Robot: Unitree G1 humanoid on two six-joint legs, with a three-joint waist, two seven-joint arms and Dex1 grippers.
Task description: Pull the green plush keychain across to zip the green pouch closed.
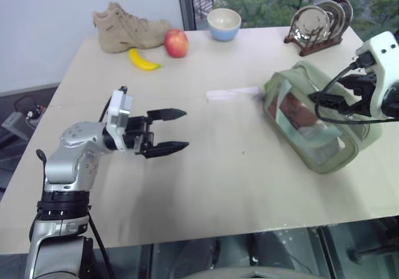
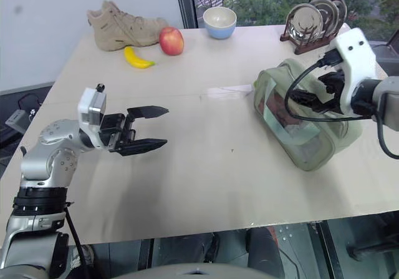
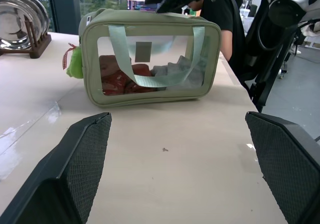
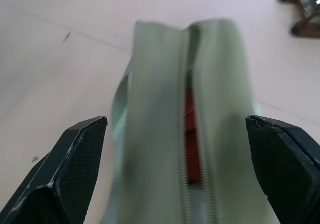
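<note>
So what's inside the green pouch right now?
Through the green pouch's clear window, red contents sit beside something pale grey. What those items are, and anything behind them, is hidden.

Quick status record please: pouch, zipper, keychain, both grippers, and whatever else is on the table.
green pouch: on the table's right side, clear window facing the left gripper
zipper: partly open, red contents showing through the gap
green plush keychain: hanging at the pouch's end nearer the plate rack
left gripper: open, over bare table, holding nothing
right gripper: open, above the pouch's top
far edge: shoe, banana, apple, bowl
</note>
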